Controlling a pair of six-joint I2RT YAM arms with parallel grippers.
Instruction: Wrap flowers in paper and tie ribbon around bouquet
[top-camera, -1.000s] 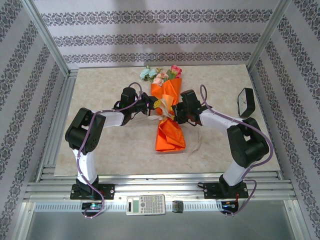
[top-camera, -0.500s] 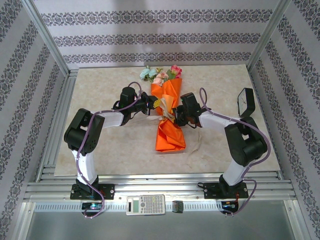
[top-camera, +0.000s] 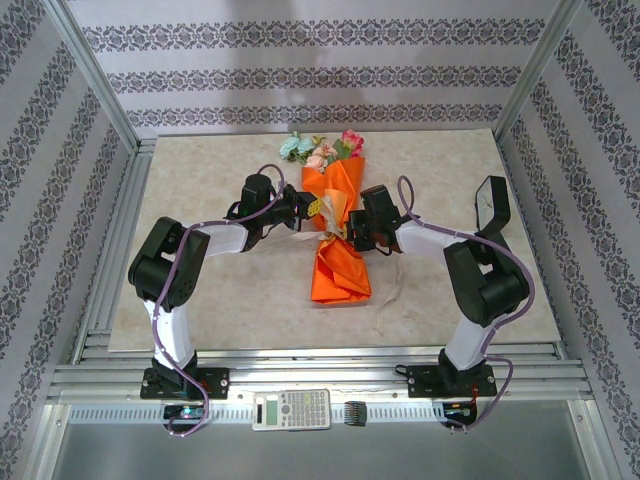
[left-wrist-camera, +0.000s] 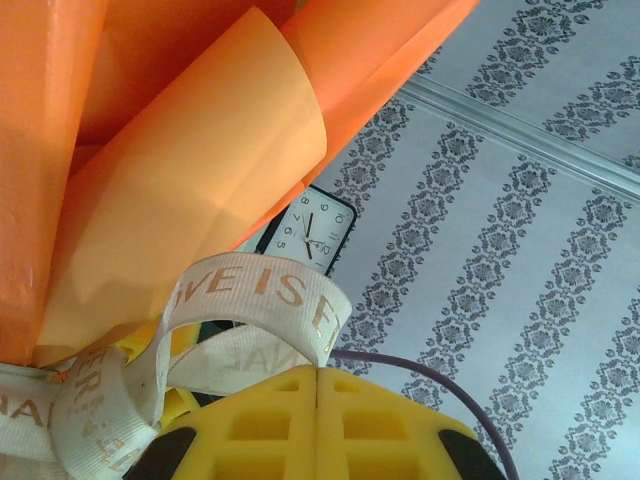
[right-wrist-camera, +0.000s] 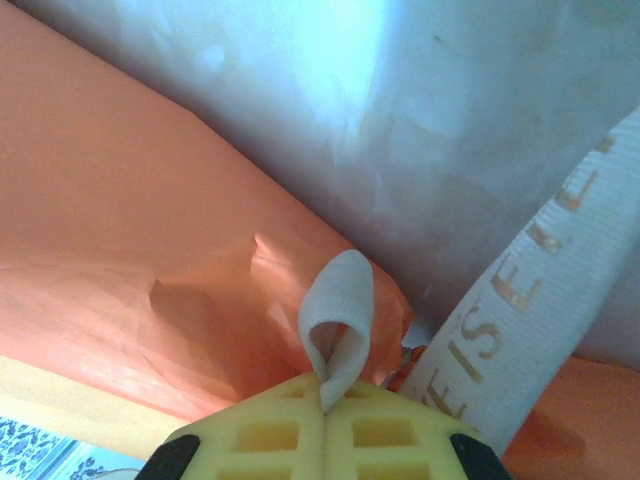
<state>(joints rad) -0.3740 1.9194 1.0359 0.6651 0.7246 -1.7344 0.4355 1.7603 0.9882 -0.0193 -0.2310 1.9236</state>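
At mid-desk (top-camera: 220, 300), the bouquet (top-camera: 338, 262) lies flat; left hand (left-wrist-camera: 317, 378) and right hand (right-wrist-camera: 325, 392) flank its waist, each clenched on a loop of the beige ribbon (right-wrist-camera: 338, 310).

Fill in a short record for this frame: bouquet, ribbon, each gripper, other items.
bouquet: lying on the table, wrapped in orange paper, blooms at the far end
ribbon: beige printed strip looped at the wrap's middle; whether it is knotted cannot be told
left gripper: shut on a loop of the ribbon
right gripper: shut on a fold of the ribbon
other items: clock on the table's right side; calculator on the near rail
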